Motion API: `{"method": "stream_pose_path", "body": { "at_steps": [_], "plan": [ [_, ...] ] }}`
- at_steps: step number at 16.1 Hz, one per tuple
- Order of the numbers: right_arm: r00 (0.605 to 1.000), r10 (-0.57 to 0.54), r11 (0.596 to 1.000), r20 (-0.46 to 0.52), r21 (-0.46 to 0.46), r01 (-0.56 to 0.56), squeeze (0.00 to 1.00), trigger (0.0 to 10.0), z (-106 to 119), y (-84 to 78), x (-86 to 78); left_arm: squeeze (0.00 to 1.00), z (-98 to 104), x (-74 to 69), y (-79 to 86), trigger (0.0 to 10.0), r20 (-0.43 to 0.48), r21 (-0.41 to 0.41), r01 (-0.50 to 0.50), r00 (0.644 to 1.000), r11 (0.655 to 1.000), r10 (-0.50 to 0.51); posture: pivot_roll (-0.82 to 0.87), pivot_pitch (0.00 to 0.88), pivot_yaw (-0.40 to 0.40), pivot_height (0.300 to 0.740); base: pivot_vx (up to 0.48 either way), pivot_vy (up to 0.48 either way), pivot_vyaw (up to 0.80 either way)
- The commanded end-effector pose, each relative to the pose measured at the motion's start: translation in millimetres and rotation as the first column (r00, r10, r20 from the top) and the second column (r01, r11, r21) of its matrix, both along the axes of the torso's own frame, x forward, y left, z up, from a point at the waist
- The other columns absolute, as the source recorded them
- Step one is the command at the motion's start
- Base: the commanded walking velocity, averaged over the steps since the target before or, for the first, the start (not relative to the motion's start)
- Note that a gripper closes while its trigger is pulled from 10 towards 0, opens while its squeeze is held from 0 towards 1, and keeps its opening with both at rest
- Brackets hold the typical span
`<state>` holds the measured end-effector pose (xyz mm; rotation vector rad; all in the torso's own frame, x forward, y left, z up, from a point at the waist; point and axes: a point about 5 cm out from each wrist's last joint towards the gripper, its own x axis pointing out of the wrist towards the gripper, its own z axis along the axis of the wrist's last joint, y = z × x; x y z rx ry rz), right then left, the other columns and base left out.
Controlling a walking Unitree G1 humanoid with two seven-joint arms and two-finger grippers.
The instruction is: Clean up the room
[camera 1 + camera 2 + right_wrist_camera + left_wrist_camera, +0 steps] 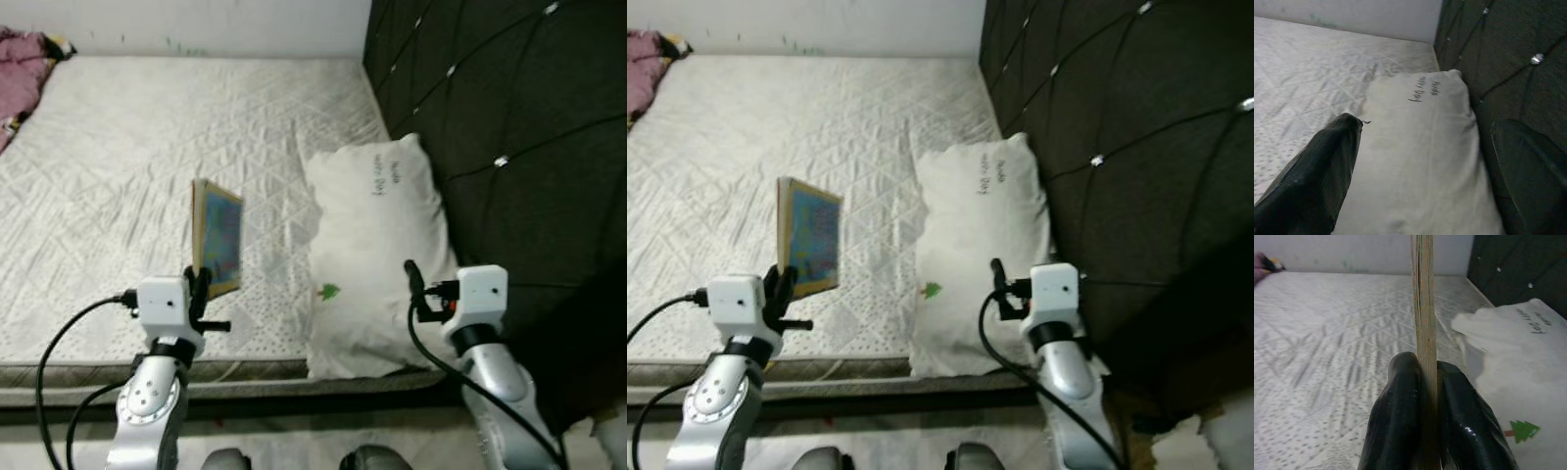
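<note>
A thin picture book [219, 235] with a blue cover and a yellow-tan border stands upright above the near part of the bed. My left gripper [201, 286] is shut on its lower edge; in the left wrist view both black fingers [1400, 416] press its page edge [1422, 308]. My right gripper [415, 284] is open, hovering over the near end of a white pillow [377, 235], its fingers [1317, 171] spread wide apart. The pillow [1420, 147] bears handwriting and a small green tree print [328, 291].
The white quilted mattress [137, 157] stretches to a pale wall. A dark tufted headboard [509, 117] rises on the right, against the pillow. A pink cloth [22, 64] lies at the far left corner. The bed's front edge [245, 377] runs just before my arms.
</note>
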<state>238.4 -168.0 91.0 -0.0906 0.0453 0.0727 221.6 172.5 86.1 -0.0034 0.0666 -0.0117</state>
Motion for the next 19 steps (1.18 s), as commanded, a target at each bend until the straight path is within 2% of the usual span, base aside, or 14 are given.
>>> {"method": "stream_pose_path", "body": {
  "at_steps": [1,3,8,15,17,19],
  "plan": [
    [1.000,0.014,1.000,0.006,0.008,-0.014,0.00,10.0,2.4,2.3,1.6,0.00,6.2,0.7,7.6,10.0,0.029,0.004,-0.032,0.999,0.999,0.032,0.01,0.073,-0.022,0.740,0.000,0.000,0.00],
    [1.000,0.015,1.000,0.005,0.008,-0.015,0.00,10.0,2.3,2.1,1.7,0.00,6.2,0.9,7.2,10.0,0.029,0.000,-0.032,0.999,0.999,0.032,0.01,0.072,-0.023,0.740,0.000,0.120,0.00],
    [1.000,0.018,1.000,0.002,0.008,-0.018,0.00,10.0,1.8,1.7,1.9,0.00,6.0,1.1,6.4,10.0,0.029,-0.010,-0.027,0.999,1.000,0.027,0.01,0.072,-0.026,0.740,0.000,0.480,0.00],
    [1.000,0.022,1.000,-0.007,0.004,-0.022,0.00,10.0,0.6,1.4,2.1,0.00,5.6,0.9,6.0,10.0,0.028,-0.011,-0.027,0.999,1.000,0.027,0.01,0.071,-0.027,0.740,0.000,0.000,0.00],
    [1.000,0.022,1.000,-0.008,0.003,-0.022,0.00,10.0,0.7,1.5,2.2,0.00,6.0,0.9,5.8,10.0,0.032,-0.022,-0.024,0.999,0.999,0.025,0.01,0.072,-0.028,0.740,0.000,0.000,-0.80],
    [1.000,0.022,1.000,-0.007,0.004,-0.022,0.00,10.0,1.1,1.2,2.6,0.00,6.5,1.2,5.5,10.0,0.035,-0.026,-0.022,0.999,0.999,0.023,0.01,0.075,-0.030,0.740,0.000,0.000,0.00]
  ]
}}
